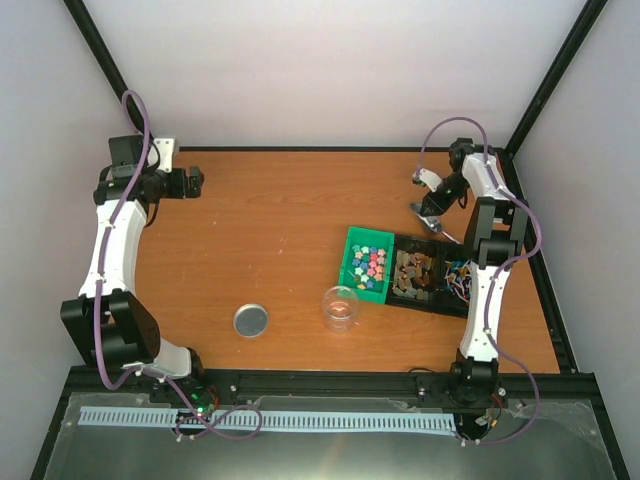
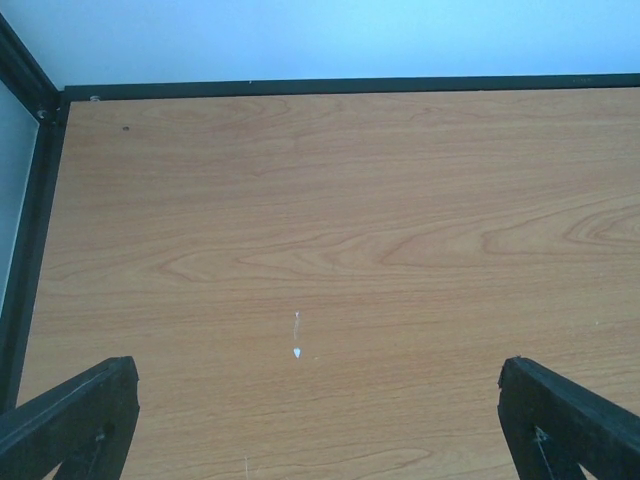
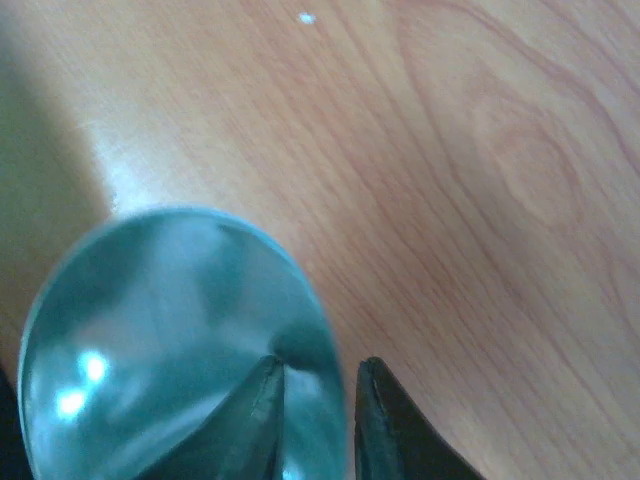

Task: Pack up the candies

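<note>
Two grippers, in diff. states. L gripper (image 2: pixel 318 375): jaws fully apart, it hangs over the bare bench (image 2: pixel 330 200), w/ only wood grain btw. its fingers.

R gripper (image 3: pixel 322 368): jaws nearly together, w/ only a narrow gap. A shiny spoon (image 3: pixel 170 330) is right at its fingers; the round bowl lies ahead and to the left of the tips, and one finger overlaps it. Whether the handle is clamped I cannot tell, as the wrist view is blurred.

Candies (image 1: pixel 370 262), mixed bright colours, lie in a green tray (image 1: pixel 349 240) on the bench. This is near the R gripper, to its left and toward the arm bases, not touching it, and well apart from the L gripper.

A black tray (image 1: pixel 432 305) touches the green one on the side nearer the R arm. It holds brown pieces (image 1: pixel 410 272) and thin coloured sticks (image 1: pixel 458 272).

A clear cup (image 1: pixel 340 307) stands just beside the green tray, farther from the R gripper. A round metal lid (image 1: pixel 250 320) lies flat, well apart from both grippers.
</note>
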`<move>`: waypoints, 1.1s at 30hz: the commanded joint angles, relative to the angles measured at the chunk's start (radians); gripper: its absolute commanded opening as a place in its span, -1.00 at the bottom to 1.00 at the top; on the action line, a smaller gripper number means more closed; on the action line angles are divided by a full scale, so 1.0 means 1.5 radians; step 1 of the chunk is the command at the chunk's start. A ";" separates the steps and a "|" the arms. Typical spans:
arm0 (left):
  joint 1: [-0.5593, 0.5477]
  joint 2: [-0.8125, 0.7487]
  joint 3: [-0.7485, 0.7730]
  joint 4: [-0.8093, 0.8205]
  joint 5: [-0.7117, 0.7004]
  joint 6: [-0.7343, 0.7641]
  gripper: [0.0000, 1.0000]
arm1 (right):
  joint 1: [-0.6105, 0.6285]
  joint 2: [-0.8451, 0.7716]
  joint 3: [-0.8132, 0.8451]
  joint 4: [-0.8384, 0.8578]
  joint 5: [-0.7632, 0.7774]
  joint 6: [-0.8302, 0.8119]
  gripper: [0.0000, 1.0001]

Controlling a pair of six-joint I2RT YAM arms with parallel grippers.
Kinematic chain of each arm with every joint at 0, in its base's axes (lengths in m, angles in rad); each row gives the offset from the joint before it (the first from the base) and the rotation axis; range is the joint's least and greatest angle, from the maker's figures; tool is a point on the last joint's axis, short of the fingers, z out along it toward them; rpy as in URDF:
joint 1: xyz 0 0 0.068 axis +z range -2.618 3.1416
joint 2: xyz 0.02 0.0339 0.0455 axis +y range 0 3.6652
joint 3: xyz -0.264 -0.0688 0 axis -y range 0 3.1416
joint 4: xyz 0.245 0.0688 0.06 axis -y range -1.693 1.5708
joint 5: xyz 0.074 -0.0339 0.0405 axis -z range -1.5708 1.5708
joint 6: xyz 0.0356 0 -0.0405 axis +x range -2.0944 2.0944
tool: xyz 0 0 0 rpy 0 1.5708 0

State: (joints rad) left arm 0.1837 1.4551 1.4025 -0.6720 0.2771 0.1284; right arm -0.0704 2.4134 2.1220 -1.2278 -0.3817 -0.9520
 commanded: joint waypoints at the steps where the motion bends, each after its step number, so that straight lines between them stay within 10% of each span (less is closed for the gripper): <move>1: -0.003 -0.003 0.008 0.024 -0.011 0.015 1.00 | 0.001 0.016 0.029 -0.026 -0.039 0.021 -0.75; 19: -0.003 0.051 0.100 0.069 -0.092 0.031 1.00 | -0.055 -0.143 0.064 0.225 -0.016 0.365 -0.95; 33: -0.038 0.124 0.243 0.043 -0.001 0.042 1.00 | -0.050 -0.266 0.104 0.367 0.265 0.820 -0.94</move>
State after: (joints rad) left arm 0.1616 1.6344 1.7100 -0.6075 0.2264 0.1627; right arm -0.1520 2.0598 2.2578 -0.7193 -0.1505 -0.0208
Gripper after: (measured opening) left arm 0.999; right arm 0.029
